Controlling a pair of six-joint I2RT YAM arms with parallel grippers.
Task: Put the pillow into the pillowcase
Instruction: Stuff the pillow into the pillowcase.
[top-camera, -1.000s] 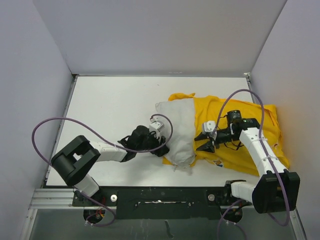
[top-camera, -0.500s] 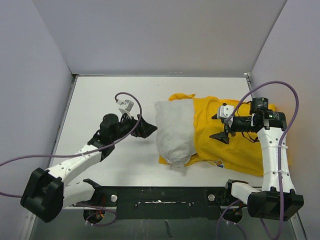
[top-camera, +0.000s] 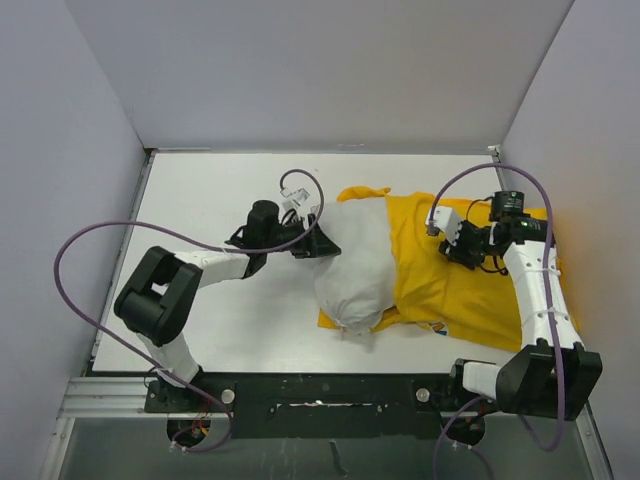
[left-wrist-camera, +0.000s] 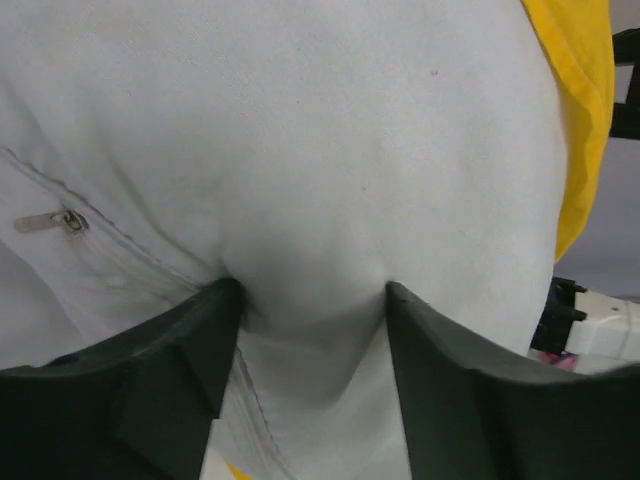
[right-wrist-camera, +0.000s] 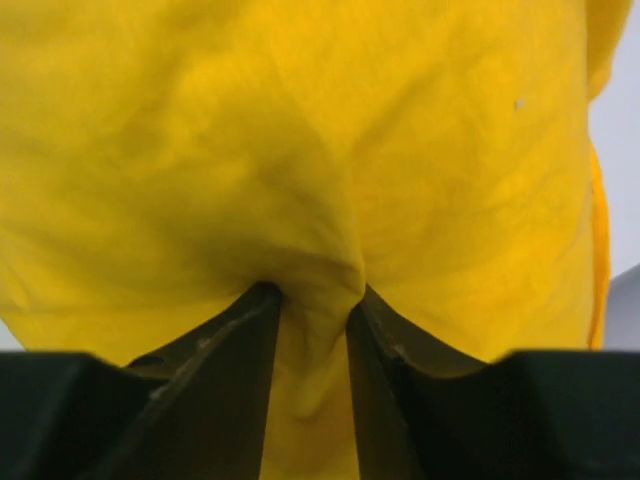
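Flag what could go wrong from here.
The right gripper pinches only a small fold of the pillowcase; it may slip or hold both layers shut. The left gripper squeezes a soft bulge of the pillow, much of which lies outside, so pushing may bunch it at the opening.

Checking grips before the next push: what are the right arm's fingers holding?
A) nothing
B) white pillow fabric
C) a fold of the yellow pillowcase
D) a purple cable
C: in the right wrist view the right gripper has its fingers pinched on a bunched fold of the yellow pillowcase.
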